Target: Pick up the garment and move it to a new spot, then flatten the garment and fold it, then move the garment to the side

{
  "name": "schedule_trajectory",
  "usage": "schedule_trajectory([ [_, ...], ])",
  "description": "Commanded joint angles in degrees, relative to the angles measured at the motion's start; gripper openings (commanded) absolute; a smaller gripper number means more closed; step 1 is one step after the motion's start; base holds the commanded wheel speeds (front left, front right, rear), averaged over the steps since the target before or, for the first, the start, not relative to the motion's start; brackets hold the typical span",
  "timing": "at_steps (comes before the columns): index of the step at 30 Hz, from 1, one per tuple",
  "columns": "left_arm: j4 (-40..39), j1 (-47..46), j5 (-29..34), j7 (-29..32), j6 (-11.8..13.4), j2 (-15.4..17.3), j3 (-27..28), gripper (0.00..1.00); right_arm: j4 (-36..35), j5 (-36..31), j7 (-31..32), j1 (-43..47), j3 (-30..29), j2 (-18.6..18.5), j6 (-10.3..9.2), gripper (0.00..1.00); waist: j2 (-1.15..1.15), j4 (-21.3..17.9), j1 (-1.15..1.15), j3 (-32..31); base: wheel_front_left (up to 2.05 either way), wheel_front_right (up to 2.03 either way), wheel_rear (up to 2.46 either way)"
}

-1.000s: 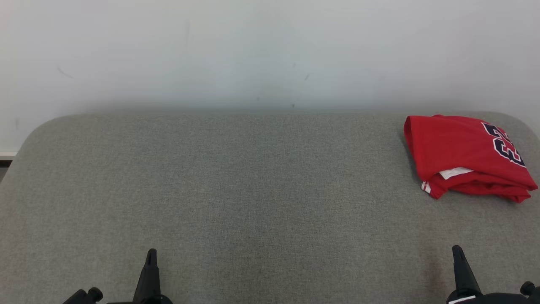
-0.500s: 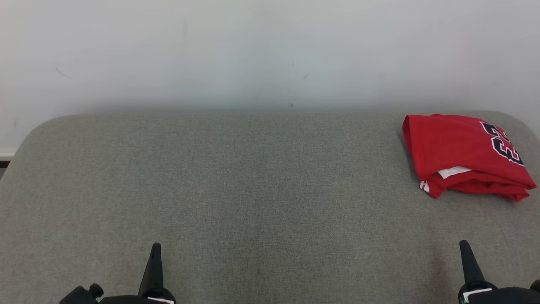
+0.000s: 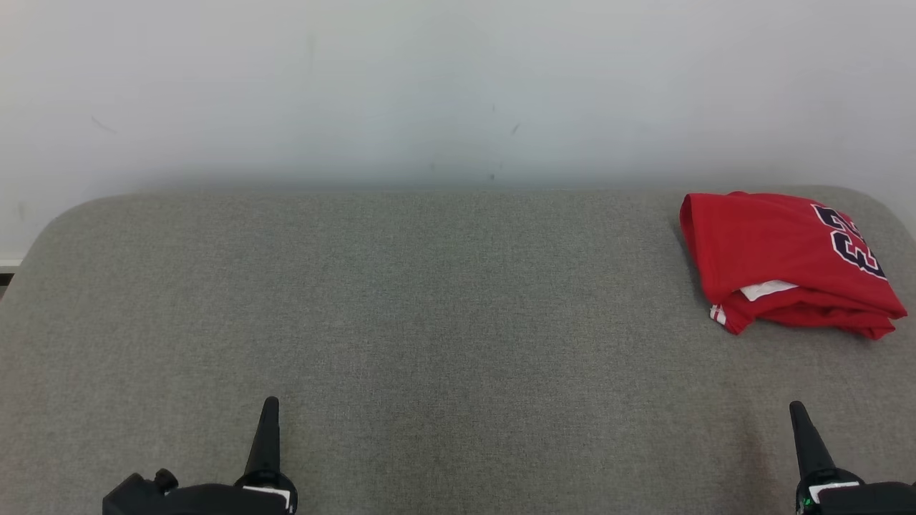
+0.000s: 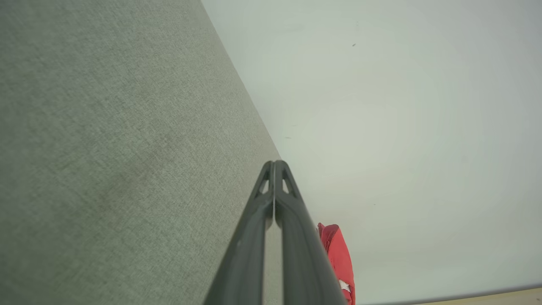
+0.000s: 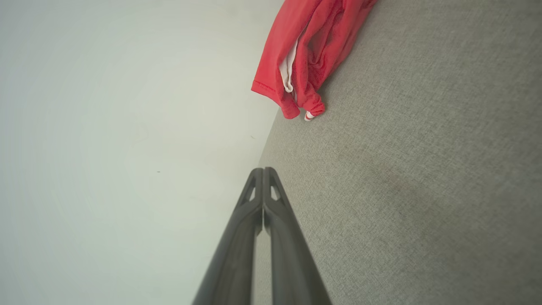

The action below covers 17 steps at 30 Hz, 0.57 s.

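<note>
Red jersey (image 3: 783, 250), smooth knit, folded into rough rectangle, lies far right on grey woven surface (image 3: 429, 322) with rounded corners. Head view: navy numerals on top. Right wrist view: layered hems, white trim. Left gripper (image 3: 270, 415) and right gripper (image 3: 800, 418): tapered dark fingers pressed together, empty, near edge.

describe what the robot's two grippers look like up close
Both the left gripper and right gripper have long dark grey fingers tapering to a narrow tip, with small triangular cut-outs near the ends. Each rises from a black housing with a small white label; the left housing also has a round black knob.
</note>
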Motion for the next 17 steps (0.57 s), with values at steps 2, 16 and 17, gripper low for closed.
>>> schedule_trajectory([
  [2,-0.1,-1.3,-2.2,0.2,-0.4,0.2,-0.3,0.00,-0.6,1.9,0.6,-1.2,-0.6,-0.5,-0.07,0.00,0.00,0.0,0.00,0.0,0.00,0.00,0.00],
  [16,0.4,-2.7,-9.3,1.3,-0.5,0.2,-0.9,0.00,-0.5,8.8,3.1,-2.1,-2.5,-0.5,-0.09,0.00,0.00,-0.3,0.00,0.1,0.00,0.00,0.00],
  [17,0.4,-2.8,-9.7,1.4,-0.6,0.2,-0.9,0.00,-0.5,9.3,3.4,-2.2,-2.6,-0.5,-0.09,0.00,0.00,-0.3,0.00,0.1,0.00,0.00,0.00],
])
